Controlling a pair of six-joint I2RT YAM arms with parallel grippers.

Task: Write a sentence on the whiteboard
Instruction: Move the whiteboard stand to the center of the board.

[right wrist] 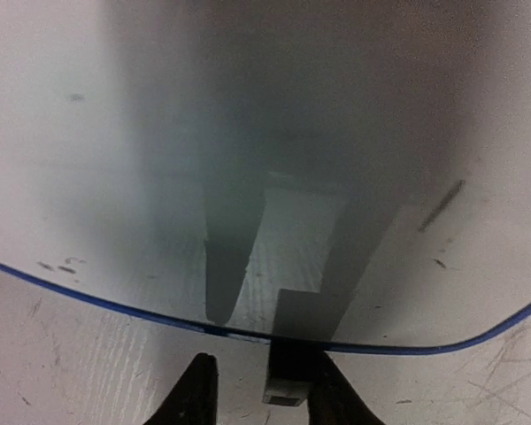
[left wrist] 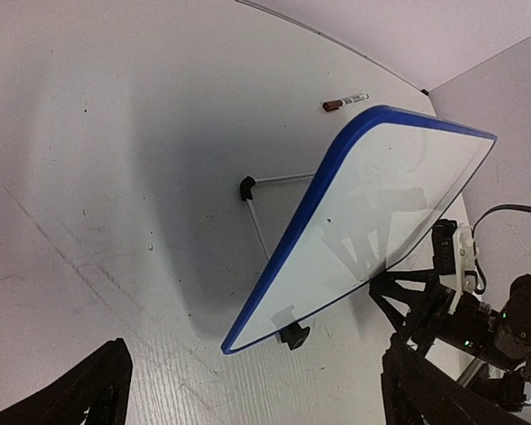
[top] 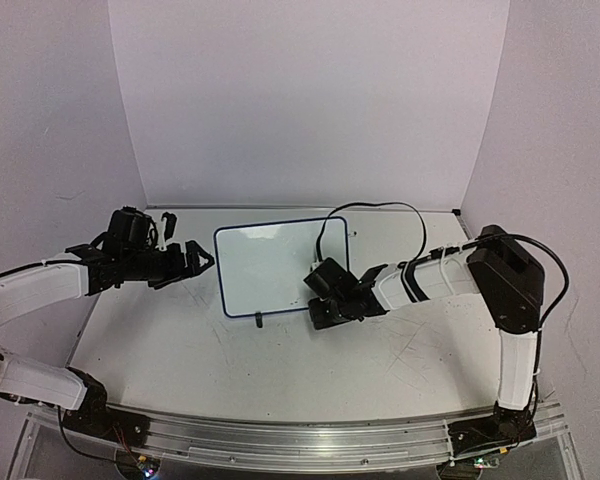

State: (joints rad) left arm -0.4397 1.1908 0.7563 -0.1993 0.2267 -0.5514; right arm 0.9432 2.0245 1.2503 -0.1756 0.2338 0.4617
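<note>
The whiteboard (top: 275, 265) stands tilted on the table, with a blue rim (left wrist: 288, 235) and a blank white face (right wrist: 265, 133). No sentence is written on it yet; the face shows only shadows and reflections. My left gripper (top: 195, 262) hovers just left of the board, wide open (left wrist: 257, 398) with nothing between its fingers. My right gripper (top: 320, 302) is at the board's lower right edge. Its fingers (right wrist: 195, 390) straddle a black foot (right wrist: 292, 376) of the board. The right finger touches the foot and the left one stands apart from it.
A marker (left wrist: 344, 102) with a dark red cap lies on the table beyond the board's far corner. A thin wire stand (left wrist: 258, 212) props the board from behind. The right arm's black cable (top: 400, 215) loops over the table behind the board.
</note>
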